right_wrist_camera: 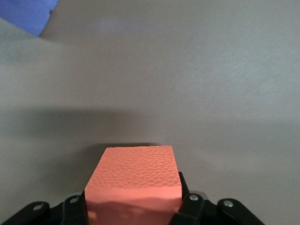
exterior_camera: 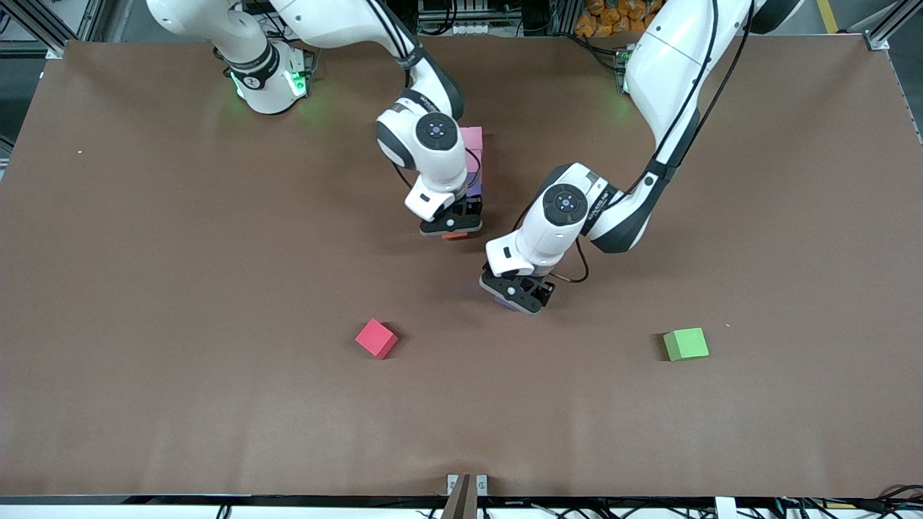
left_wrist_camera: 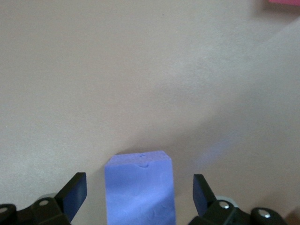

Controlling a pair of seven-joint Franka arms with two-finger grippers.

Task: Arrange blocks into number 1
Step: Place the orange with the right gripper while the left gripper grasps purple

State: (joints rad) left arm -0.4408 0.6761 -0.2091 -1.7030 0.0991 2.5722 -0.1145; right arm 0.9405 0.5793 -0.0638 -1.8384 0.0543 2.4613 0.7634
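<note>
Two light pink blocks (exterior_camera: 472,137) (exterior_camera: 474,163) and a purple block (exterior_camera: 475,189) lie in a line in the middle of the table, partly hidden by the right arm. At the line's end nearer the front camera, my right gripper (exterior_camera: 452,228) (right_wrist_camera: 133,199) is shut on the orange block (exterior_camera: 455,236) (right_wrist_camera: 133,178), low at the table. The second purple block (exterior_camera: 507,303) (left_wrist_camera: 139,187) rests on the table, nearer the camera. My left gripper (exterior_camera: 514,295) (left_wrist_camera: 139,187) straddles it, open, with a gap at each finger (left_wrist_camera: 75,194).
A red cube (exterior_camera: 376,338) (left_wrist_camera: 285,2) lies nearer the front camera, toward the right arm's end. A green cube (exterior_camera: 685,344) lies toward the left arm's end. The brown table (exterior_camera: 180,288) is bare around them.
</note>
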